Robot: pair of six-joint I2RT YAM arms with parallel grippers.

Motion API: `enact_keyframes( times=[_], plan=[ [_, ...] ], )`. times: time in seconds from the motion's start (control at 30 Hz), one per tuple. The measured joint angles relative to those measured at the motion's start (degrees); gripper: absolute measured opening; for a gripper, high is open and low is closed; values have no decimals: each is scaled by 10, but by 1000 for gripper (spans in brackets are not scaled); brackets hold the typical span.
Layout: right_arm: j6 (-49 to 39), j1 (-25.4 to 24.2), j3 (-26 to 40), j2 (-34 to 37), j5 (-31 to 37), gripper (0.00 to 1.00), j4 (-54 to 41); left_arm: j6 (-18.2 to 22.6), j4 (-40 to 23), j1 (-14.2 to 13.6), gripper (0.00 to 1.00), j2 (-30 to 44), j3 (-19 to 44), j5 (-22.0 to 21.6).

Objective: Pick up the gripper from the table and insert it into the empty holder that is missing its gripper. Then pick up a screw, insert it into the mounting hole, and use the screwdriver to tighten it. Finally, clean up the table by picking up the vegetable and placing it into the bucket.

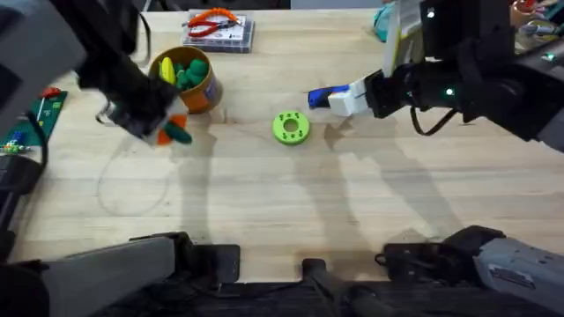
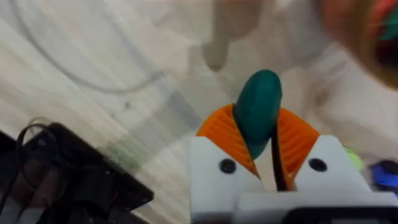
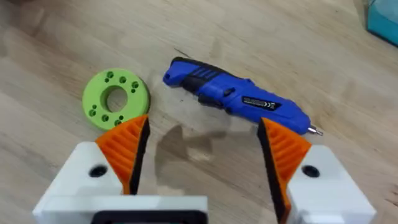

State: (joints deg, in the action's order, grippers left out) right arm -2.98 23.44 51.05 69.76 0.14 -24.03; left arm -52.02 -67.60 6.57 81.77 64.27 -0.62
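Left gripper (image 2: 266,140) clamping vegetable (image 2: 257,109), screwdriver (image 3: 236,96) label unreadable

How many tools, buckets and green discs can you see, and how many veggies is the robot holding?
Tools: 2, screwdriver and pliers
Buckets: 1, bucket
Green discs: 1, disc
Held veggies: 1, vegetable in left gripper
Total: 5

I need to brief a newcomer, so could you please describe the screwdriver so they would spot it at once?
Start at the green disc in the middle of the table. Just beyond it, toward the right arm, lies the screwdriver, flat on the wood in front of the open right gripper. It is the one bright blue, elongated tool there.
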Motion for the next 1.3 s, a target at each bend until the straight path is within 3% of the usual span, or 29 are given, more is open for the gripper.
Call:
enact_keyframes(
  times=[0.13, 0.23, 0.47, 0.63, 0.97, 1.17, 1.3],
  plan=[
    [0, 0, 0, 0, 0, 965, 0, 2, 3, 0, 128, -2, 67, 5],
    [0, 0, 0, 0, 0, 965, 0, 2, 56, 0, 121, -3, 91, 9],
    [0, 0, 0, 0, 0, 965, 0, 1, 177, 0, 104, -3, 94, 9],
    [0, 0, 0, 0, 0, 965, 0, 1, 220, 0, 115, 3, 94, -2],
    [0, 0, 0, 0, 0, 965, 0, 3, 222, 0, 483, 68, 94, -5],
    [0, 0, 0, 0, 0, 965, 0, 4, 217, 0, 944, 73, 94, -2],
    [0, 0, 0, 0, 0, 965, 0, 2, 205, 0, 993, 72, 94, -1]
  ],
)
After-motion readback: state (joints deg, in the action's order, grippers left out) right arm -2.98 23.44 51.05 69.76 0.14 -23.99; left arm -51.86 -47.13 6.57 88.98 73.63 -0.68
